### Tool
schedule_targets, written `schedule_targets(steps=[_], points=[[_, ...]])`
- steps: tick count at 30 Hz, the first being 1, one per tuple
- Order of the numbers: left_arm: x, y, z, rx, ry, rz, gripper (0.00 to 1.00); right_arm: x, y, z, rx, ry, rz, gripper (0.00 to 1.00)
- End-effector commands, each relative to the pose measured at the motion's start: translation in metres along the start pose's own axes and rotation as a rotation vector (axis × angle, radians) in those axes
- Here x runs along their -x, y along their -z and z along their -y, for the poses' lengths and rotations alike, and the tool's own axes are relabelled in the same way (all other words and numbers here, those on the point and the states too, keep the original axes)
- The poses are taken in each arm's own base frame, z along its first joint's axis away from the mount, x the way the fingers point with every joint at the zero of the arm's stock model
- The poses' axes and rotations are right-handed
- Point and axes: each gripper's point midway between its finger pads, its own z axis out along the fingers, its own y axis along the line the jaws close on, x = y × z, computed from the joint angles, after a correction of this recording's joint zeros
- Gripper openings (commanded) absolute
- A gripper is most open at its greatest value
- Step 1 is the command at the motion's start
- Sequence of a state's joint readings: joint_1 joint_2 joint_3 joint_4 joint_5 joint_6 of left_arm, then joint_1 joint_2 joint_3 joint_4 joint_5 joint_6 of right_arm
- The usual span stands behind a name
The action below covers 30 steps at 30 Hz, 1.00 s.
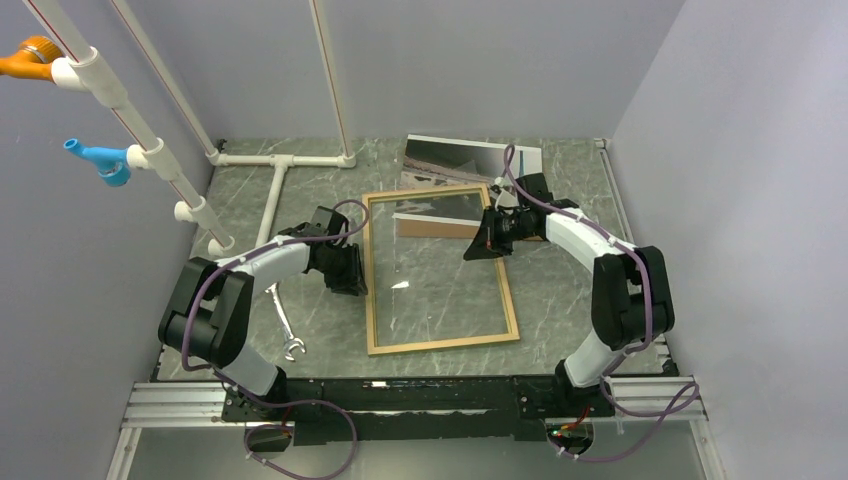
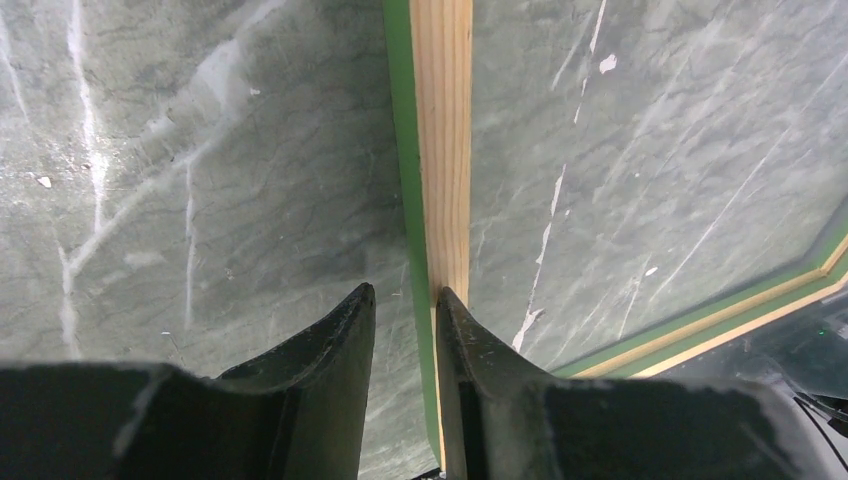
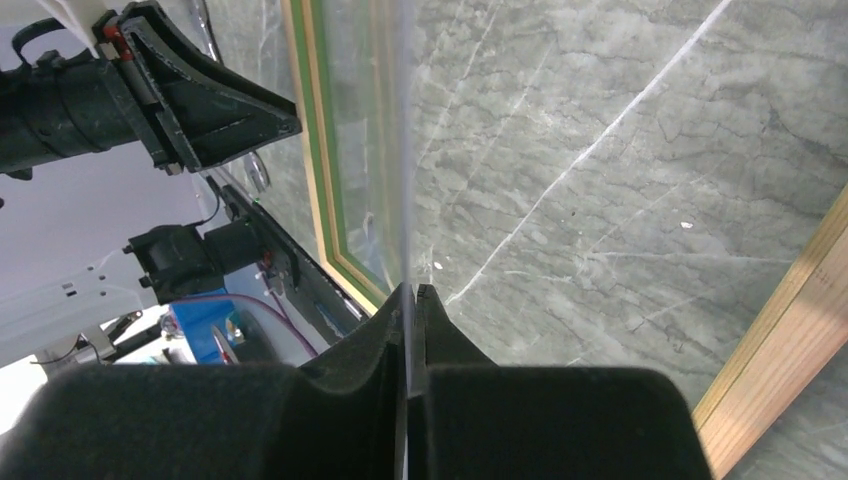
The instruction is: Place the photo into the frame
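The frame (image 1: pixel 442 345) lies flat on the marble table, tan wood face up, with a green outer edge (image 2: pixel 400 150). My left gripper (image 1: pixel 352 272) is at the frame's left rail (image 2: pixel 445 120), part shut. One finger (image 2: pixel 470 350) rests on the wood and the other stands off the green edge over the table, with the left gripper's gap (image 2: pixel 405 292) between them. My right gripper (image 1: pixel 480 245) (image 3: pixel 412 288) is shut on the thin clear pane (image 3: pixel 375 150), which stands tilted above the frame's far right part. The photo (image 1: pixel 470 158) lies at the back, past the frame.
A plain brown backing board (image 1: pixel 435 228) shows through the frame's far end. A wrench (image 1: pixel 286 332) lies left of the frame. White pipework (image 1: pixel 280 165) crosses the back left, with orange (image 1: pixel 30 55) and blue (image 1: pixel 100 160) fittings on the left wall.
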<state>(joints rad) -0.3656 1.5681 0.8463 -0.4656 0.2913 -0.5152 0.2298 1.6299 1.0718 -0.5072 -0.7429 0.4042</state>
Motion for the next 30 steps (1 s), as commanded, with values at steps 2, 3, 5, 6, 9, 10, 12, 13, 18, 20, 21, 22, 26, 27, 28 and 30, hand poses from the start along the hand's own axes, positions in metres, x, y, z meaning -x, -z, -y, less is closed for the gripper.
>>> schedule_targets(steps=[2, 3, 5, 6, 9, 10, 12, 13, 18, 20, 21, 22, 26, 27, 28, 30], points=[[-0.017, -0.013, -0.026, 0.122, -0.034, -0.053, 0.33, -0.003, -0.003, -0.01, 0.038, 0.023, -0.038, 0.07], [-0.016, -0.013, -0.026, 0.122, -0.034, -0.051, 0.33, -0.003, -0.004, -0.011, 0.042, 0.025, -0.038, 0.07], [-0.017, -0.013, -0.025, 0.122, -0.037, -0.052, 0.33, -0.004, -0.005, -0.01, 0.045, 0.02, -0.042, 0.08], [-0.017, -0.013, -0.025, 0.121, -0.036, -0.051, 0.33, -0.004, -0.006, -0.009, 0.047, 0.018, -0.042, 0.08], [-0.017, -0.014, -0.024, 0.122, -0.038, -0.054, 0.33, -0.006, -0.007, -0.008, 0.053, 0.015, -0.044, 0.08], [-0.018, -0.014, -0.024, 0.122, -0.039, -0.056, 0.33, -0.007, -0.008, -0.009, 0.058, 0.016, -0.045, 0.08], [-0.018, -0.014, -0.024, 0.123, -0.041, -0.059, 0.32, -0.008, -0.008, -0.01, 0.068, 0.014, -0.044, 0.08], [-0.019, -0.015, -0.024, 0.124, -0.043, -0.061, 0.32, -0.008, -0.009, -0.01, 0.076, 0.013, -0.041, 0.08], [-0.019, -0.016, -0.023, 0.124, -0.045, -0.062, 0.32, -0.015, -0.013, -0.007, 0.086, -0.025, -0.033, 0.13], [-0.019, -0.016, -0.022, 0.123, -0.046, -0.062, 0.32, -0.017, -0.014, -0.005, 0.089, -0.04, -0.027, 0.16], [-0.019, -0.016, -0.022, 0.124, -0.045, -0.063, 0.32, -0.018, -0.015, -0.004, 0.089, -0.044, -0.026, 0.17], [-0.02, -0.017, -0.022, 0.124, -0.047, -0.063, 0.32, -0.019, -0.015, -0.003, 0.087, -0.044, -0.026, 0.18], [-0.02, -0.017, -0.022, 0.126, -0.051, -0.067, 0.32, -0.017, -0.015, 0.002, 0.058, -0.041, -0.022, 0.24], [-0.021, -0.017, -0.022, 0.128, -0.051, -0.068, 0.32, -0.016, -0.015, 0.003, 0.047, -0.04, -0.019, 0.27], [-0.021, -0.017, -0.022, 0.129, -0.052, -0.067, 0.32, -0.015, -0.015, 0.003, 0.041, -0.036, -0.016, 0.31], [-0.021, -0.017, -0.022, 0.13, -0.053, -0.067, 0.32, -0.013, -0.014, 0.004, 0.03, -0.032, -0.013, 0.37]])
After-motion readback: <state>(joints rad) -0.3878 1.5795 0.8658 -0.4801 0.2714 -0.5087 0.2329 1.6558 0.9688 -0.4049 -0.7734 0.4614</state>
